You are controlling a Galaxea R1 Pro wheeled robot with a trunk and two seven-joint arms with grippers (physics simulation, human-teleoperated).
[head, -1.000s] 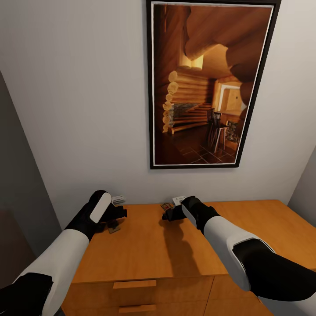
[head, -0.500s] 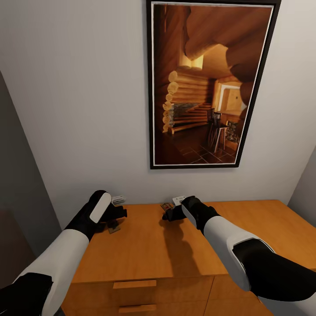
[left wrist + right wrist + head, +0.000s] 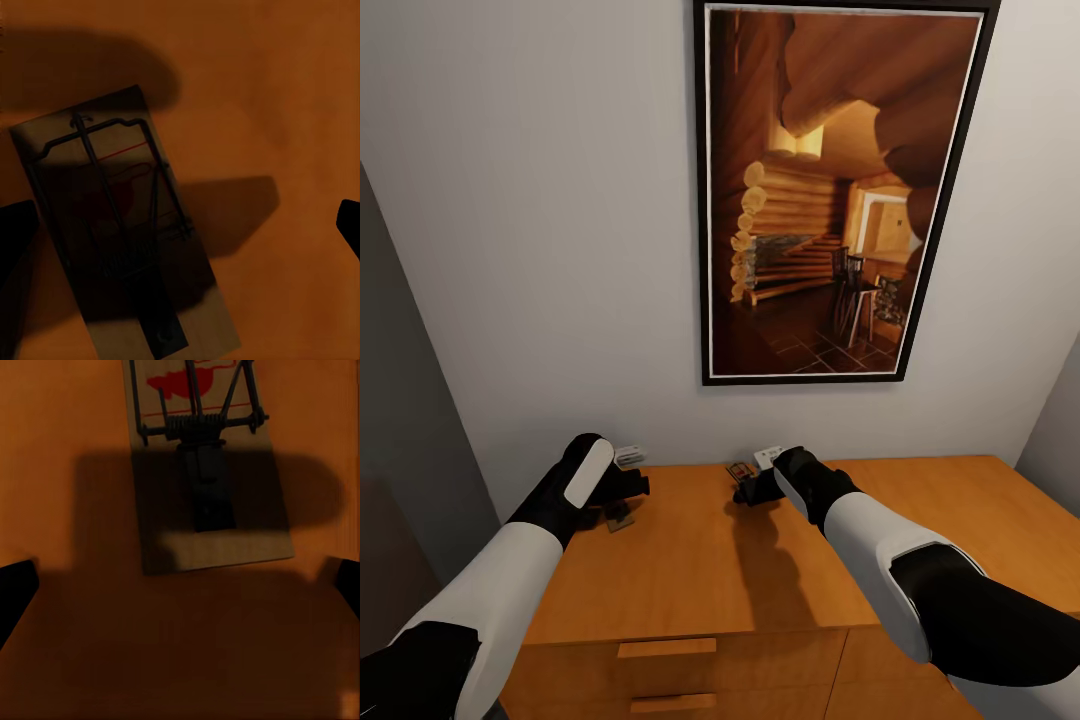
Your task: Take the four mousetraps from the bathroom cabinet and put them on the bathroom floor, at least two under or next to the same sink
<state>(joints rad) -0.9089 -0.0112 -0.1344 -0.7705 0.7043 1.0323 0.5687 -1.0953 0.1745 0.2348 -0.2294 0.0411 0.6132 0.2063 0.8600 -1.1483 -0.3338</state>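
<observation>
Orange-brown cabinet (image 3: pixel 690 570) surface with drawers closed, two tan mousetraps lying flat, one (image 3: pixel 120 232) under released left end effector (image 3: pixel 180 232), another (image 3: pixel 202 465) under released right end effector (image 3: pixel 180 592)

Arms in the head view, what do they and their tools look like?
Both arms are glossy white shells broken by black sections at the joints. The left arm has a white oval panel near its black wrist; the right arm goes white forearm, black elbow. The left tool and right tool are black, with dark fingertips at the wrist views' edges. No cables or markings visible.
</observation>
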